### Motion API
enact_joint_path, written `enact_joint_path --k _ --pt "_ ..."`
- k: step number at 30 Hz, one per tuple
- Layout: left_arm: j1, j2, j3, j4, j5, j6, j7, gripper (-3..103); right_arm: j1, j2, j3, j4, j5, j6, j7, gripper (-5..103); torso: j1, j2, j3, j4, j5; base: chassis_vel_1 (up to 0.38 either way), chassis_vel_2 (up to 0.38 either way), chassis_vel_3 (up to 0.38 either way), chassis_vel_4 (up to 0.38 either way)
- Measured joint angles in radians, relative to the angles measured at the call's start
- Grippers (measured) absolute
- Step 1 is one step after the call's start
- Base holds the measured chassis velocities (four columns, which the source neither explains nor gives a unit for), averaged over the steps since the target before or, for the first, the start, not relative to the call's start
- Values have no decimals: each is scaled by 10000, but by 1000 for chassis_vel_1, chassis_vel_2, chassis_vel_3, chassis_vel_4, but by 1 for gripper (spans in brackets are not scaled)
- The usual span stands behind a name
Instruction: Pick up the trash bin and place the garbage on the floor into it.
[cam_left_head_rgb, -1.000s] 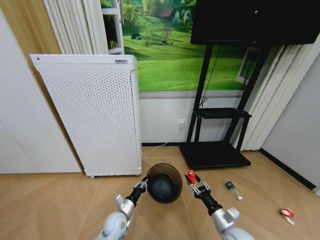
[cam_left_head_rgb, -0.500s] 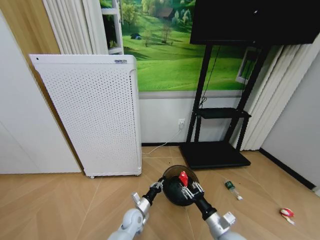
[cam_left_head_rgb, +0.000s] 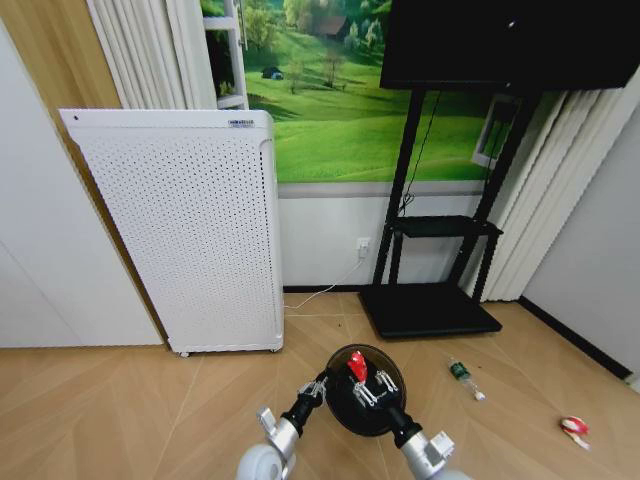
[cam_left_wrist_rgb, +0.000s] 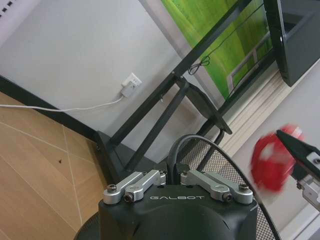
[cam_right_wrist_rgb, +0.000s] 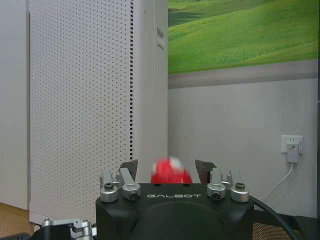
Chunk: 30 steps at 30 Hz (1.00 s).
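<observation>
The black wire-mesh trash bin (cam_left_head_rgb: 372, 408) hangs above the floor (cam_left_head_rgb: 150, 400), tilted toward me, with my left gripper (cam_left_head_rgb: 318, 388) shut on its near-left rim. In the left wrist view its mesh wall (cam_left_wrist_rgb: 220, 162) shows right beyond the gripper. My right gripper (cam_left_head_rgb: 362, 386) reaches over the bin's mouth. A red-and-white piece of garbage (cam_left_head_rgb: 356, 366) sits between its spread fingers (cam_right_wrist_rgb: 129, 170), blurred and loose, apart from at least one pad (cam_right_wrist_rgb: 171, 173). The same piece (cam_left_wrist_rgb: 271, 162) appears in the left wrist view. A clear bottle (cam_left_head_rgb: 466, 378) and another red-and-white piece (cam_left_head_rgb: 574, 427) lie on the floor to the right.
A tall white perforated appliance (cam_left_head_rgb: 190, 230) stands against the wall at left. A black TV stand (cam_left_head_rgb: 430, 305) with a wide base stands behind the bin, a white cable (cam_left_head_rgb: 325, 290) running from a wall socket. Open parquet lies left and right of the arms.
The bin has swung right and nearer. The right gripper carried the red-and-white piece from beside the bin to over its mouth, and its fingers now stand apart.
</observation>
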Motion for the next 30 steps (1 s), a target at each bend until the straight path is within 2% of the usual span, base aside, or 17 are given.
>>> enact_joint_path --k 2,3,5,6,8,10,11,14,16,17,20,30 --pt "-14 -188 -192 19 1 -29 -200 7 -60 -42 46 -11 -96 31 22 74 0 0 0 -4 -1 0 0 0 0" --pt "-14 -188 -192 19 1 -29 -200 7 -60 -42 46 -11 -96 31 22 74 0 0 0 -4 -1 0 0 0 0" --pt "-26 -324 -390 70 -50 -68 -380 7 -82 -57 93 8 -93 114 44 85 0 0 0 -3 0 0 0 0 0" --pt "-26 -324 -390 70 -50 -68 -380 7 -82 -57 93 8 -93 114 44 85 0 0 0 -3 0 0 0 0 0" --pt "-3 -364 -555 58 -209 -77 -540 7 -103 -75 155 197 183 119 186 95 0 0 0 0 0 0 0 0 0" --pt "10 -363 -606 43 -270 -76 -585 7 -101 -78 183 244 272 120 234 95 0 0 0 0 -1 0 0 0 0" --pt "28 -362 -674 18 -334 -69 -625 7 -92 -80 228 306 412 100 334 100 0 0 0 0 -1 0 0 0 0" --pt "158 -357 -1029 -143 -592 -32 -857 7 -29 -171 441 372 755 -187 880 100 0 0 0 -2 -1 0 0 0 0" --pt "625 -546 -1982 -494 -619 -26 -990 7 25 -358 669 292 798 -612 1330 100 0 0 0 0 -1 0 0 0 0" --pt "625 -546 -1982 -494 -619 -26 -990 7 25 -358 669 292 798 -612 1330 100 0 0 0 0 -1 0 0 0 0" --pt "1302 -636 -2941 -940 -672 -36 -979 7 42 -379 684 232 814 -795 1440 100 0 0 0 3 1 -9 -12 12 18" --pt "2366 -486 -4269 -1191 -1080 -181 -505 7 87 -369 601 207 802 -825 1499 100 1 0 0 -3 -2 -107 -95 101 112"
